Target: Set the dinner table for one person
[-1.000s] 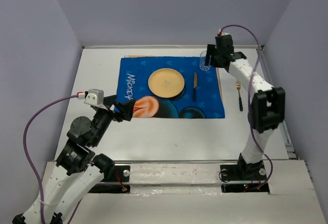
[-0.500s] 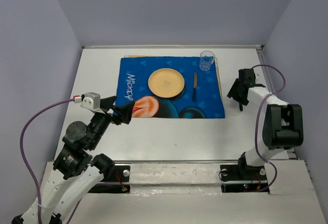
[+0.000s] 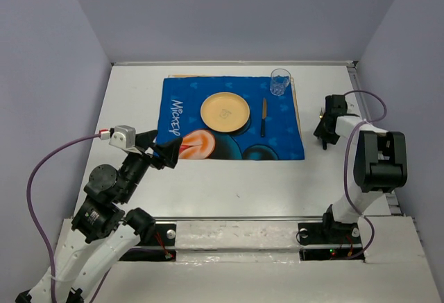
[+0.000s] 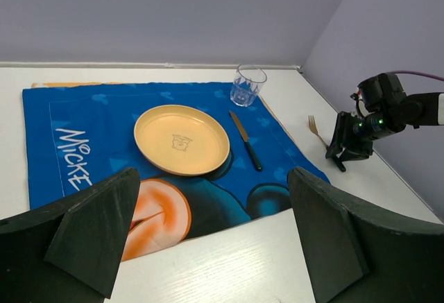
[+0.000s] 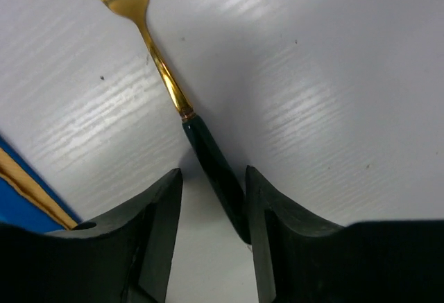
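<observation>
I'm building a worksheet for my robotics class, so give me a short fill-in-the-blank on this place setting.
The knife lies on the placemat, just right of the ___.
The right gripper straddles the handle of the ___.
The glass stands at the placemat's far ___ corner.
Missing: plate; fork; right.

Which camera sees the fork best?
The right wrist view: the fork fills the picture, gold prongs and dark handle, between the fingers of the right hand. The top view shows just its prongs and the end of its handle past that hand. The left wrist view shows it tiny and far off.
</observation>
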### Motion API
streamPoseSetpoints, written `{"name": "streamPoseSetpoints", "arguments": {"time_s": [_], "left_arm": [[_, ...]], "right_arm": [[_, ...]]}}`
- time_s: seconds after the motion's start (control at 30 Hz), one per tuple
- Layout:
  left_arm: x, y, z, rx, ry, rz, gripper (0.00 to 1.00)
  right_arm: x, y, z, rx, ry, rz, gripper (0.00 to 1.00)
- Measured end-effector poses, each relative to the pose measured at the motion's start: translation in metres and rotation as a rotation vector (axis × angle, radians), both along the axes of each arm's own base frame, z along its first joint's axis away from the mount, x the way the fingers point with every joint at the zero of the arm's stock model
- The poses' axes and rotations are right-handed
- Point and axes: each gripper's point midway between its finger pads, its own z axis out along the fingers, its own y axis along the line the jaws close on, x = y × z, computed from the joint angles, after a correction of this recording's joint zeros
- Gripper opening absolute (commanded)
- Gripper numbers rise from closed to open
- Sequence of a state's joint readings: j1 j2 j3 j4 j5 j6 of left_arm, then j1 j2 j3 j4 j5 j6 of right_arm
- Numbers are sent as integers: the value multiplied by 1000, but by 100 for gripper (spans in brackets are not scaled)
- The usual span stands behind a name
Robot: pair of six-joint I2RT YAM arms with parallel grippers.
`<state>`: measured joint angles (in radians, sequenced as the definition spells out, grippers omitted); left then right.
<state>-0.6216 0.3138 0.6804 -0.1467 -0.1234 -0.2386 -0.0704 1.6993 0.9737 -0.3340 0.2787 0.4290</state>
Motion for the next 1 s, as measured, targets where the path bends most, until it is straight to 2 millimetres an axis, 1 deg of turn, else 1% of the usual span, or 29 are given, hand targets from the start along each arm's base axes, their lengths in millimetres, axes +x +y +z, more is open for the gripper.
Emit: {"name": "streamPoseSetpoints", "arguments": {"time_s": [0.07, 0.1, 0.17, 0.2, 0.27, 0.4, 0.5, 0.57, 0.63, 0.67, 0.7, 0.73, 0.77, 0.8, 0.87, 0.9, 0.93, 0.97, 1.0], "left_arm": [[0, 0, 0, 0, 0, 0, 99], [0, 0, 0, 0, 0, 0, 99], [0, 0, 0, 0, 0, 0, 99], [0, 0, 0, 0, 0, 0, 99], [0, 0, 0, 0, 0, 0, 99], [0, 0, 0, 1, 1, 0, 99], [1, -1, -1, 3, 4, 0, 99], [1, -1, -1, 3, 4, 0, 99], [1, -1, -2, 4, 6, 1, 99], [2, -1, -2, 6, 8, 2, 99], [2, -1, -2, 7, 9, 2, 99], [3, -1, -3, 8, 12, 4, 99], [3, -1, -3, 9, 12, 7, 99], [4, 0, -3, 9, 11, 13, 99], [6, 7, -2, 4, 6, 46, 99], [7, 11, 0, -1, 1, 64, 99], [7, 16, 2, -7, -6, 84, 99], [7, 18, 4, -14, -13, 96, 99], [7, 21, 6, -20, -20, 107, 99]], "right_arm": [[4, -2, 2, -7, -6, 6, 37], [6, -2, 2, -8, -5, 9, 26], [8, -2, 0, -10, 1, 23, 17], [9, -1, 1, -8, 0, 33, 7], [10, 0, 1, -5, 1, 44, 0], [10, 2, 2, 0, -3, 56, 0], [6, 1, 7, -5, -13, 54, 0], [1, 2, 20, -10, -39, 54, 0], [3, 4, 46, -24, -104, 59, 0], [5, 9, 66, -38, -157, 72, 0], [7, 16, 80, -43, -194, 87, 0], [10, 27, 97, -52, -237, 110, 0], [16, 57, 124, -51, -312, 176, 0], [21, 83, 142, -32, -365, 230, 0], [26, 142, 171, 26, -452, 345, 0], [25, 183, 184, 68, -494, 422, 0], [24, 215, 193, 109, -527, 472, 0], [23, 246, 196, 142, -542, 522, 0], [21, 273, 199, 173, -552, 562, 0]]}}
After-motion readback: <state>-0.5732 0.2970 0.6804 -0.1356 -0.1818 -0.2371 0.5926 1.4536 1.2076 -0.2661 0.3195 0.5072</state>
